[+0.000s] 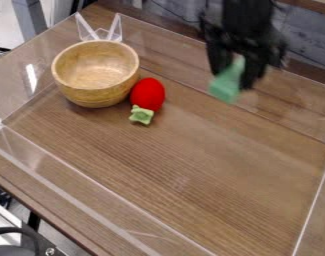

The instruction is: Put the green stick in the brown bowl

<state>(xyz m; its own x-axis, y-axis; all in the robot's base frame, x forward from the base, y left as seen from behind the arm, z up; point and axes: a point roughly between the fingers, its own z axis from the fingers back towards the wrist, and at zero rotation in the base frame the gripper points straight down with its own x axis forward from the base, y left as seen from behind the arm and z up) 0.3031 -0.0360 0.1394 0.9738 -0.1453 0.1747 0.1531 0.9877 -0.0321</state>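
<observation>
The green stick (228, 81) hangs in the air above the table's right half, gripped at its top by my gripper (237, 64), which points down and is shut on it. The image of the arm is motion-blurred. The brown bowl (95, 72) sits at the left rear of the table, round, wooden, with nothing inside. The stick is to the right of the bowl and well above the tabletop.
A red round toy (149, 93) with a small green leafy piece (142, 116) lies just right of the bowl. Clear plastic walls (31, 160) ring the wooden tabletop. A clear stand (98, 28) rises behind the bowl.
</observation>
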